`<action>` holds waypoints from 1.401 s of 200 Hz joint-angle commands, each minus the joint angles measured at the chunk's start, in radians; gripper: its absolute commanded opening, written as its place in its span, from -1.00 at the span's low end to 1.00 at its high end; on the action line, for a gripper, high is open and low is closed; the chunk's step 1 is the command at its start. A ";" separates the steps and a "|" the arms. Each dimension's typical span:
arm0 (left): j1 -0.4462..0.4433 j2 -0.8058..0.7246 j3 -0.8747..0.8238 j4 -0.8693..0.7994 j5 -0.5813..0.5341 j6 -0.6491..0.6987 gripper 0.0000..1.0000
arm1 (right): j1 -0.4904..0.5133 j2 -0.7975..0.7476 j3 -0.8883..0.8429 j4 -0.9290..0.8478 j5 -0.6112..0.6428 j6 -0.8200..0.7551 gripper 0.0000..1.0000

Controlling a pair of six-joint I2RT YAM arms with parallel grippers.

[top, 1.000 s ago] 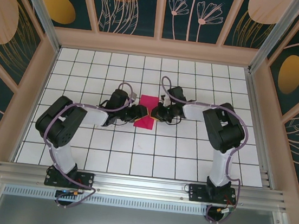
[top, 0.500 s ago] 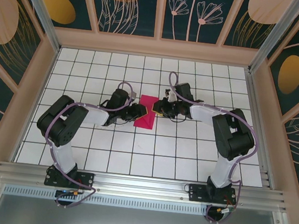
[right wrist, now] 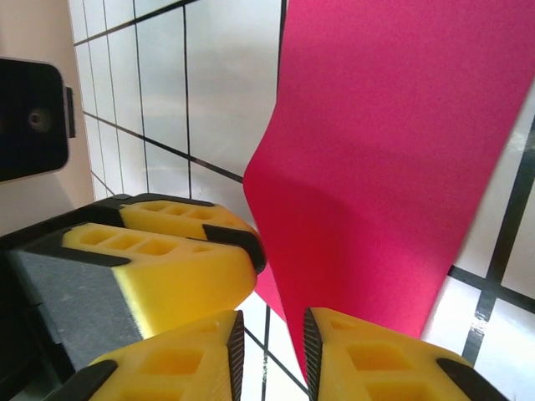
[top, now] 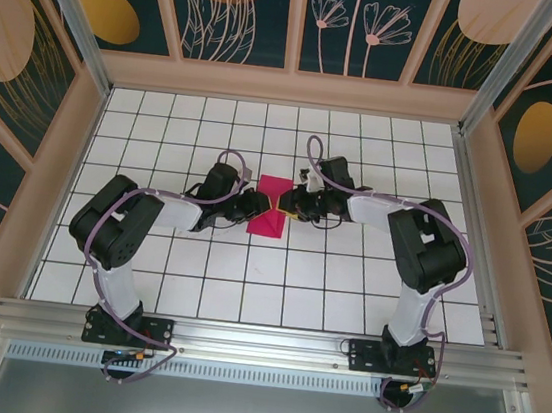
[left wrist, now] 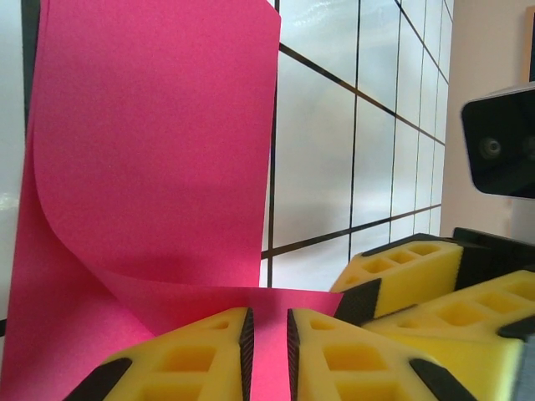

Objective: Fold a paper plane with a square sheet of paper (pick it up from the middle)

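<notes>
Change: since a second ago the right arm's elbow has swung outward to the right, the right gripper point(top: 292, 207) has stayed at the sheet's right edge, and the left gripper point(top: 255, 209) has narrowed its jaws.
Desk: white gridded desk point(top: 197, 277), carrying the sheet near its centre.
Sheet: the square sheet of paper point(top: 267, 224) lies mid-desk between the two grippers. In the left wrist view its near part curls up off the desk and its far part lies flat. It does not yet have a dart shape.
Left jaws: narrow, with a slit between the yellow pads point(left wrist: 192, 351) and pink showing in it. A firm pinch cannot be confirmed.
Right jaws: narrow gap. The sheet's near edge comes down to the mouth of the gap, and the jaws are not closed on it.
Step in hand: judged an early fold, with one side being lifted to turn over toward the middle.
Next move: secure the lifted edge, carry it across until the edges align, then press the crease flat. The other gripper must hold the flat part down against sliding.
</notes>
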 commanded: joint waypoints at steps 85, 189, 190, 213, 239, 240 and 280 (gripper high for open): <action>0.001 0.027 0.028 0.036 0.030 0.001 -0.58 | 0.003 0.044 0.035 0.001 0.036 -0.048 -0.84; 0.000 0.059 0.040 0.106 0.102 -0.015 -0.56 | -0.013 0.041 0.013 -0.014 0.107 -0.048 -0.94; 0.000 0.060 0.041 0.106 0.102 -0.016 -0.56 | -0.013 0.042 0.013 -0.014 0.107 -0.048 -0.94; -0.001 0.072 0.048 0.114 0.115 -0.016 -0.56 | -0.016 0.044 0.012 -0.014 0.110 -0.048 -0.94; -0.002 0.084 0.052 0.125 0.123 -0.021 -0.56 | -0.018 0.050 0.013 -0.018 0.110 -0.048 -0.94; -0.002 0.084 0.052 0.125 0.123 -0.021 -0.56 | -0.019 0.049 0.012 -0.018 0.110 -0.048 -0.94; -0.002 0.104 0.062 0.120 0.126 -0.021 -0.57 | -0.019 0.056 0.012 -0.029 0.122 -0.048 -0.94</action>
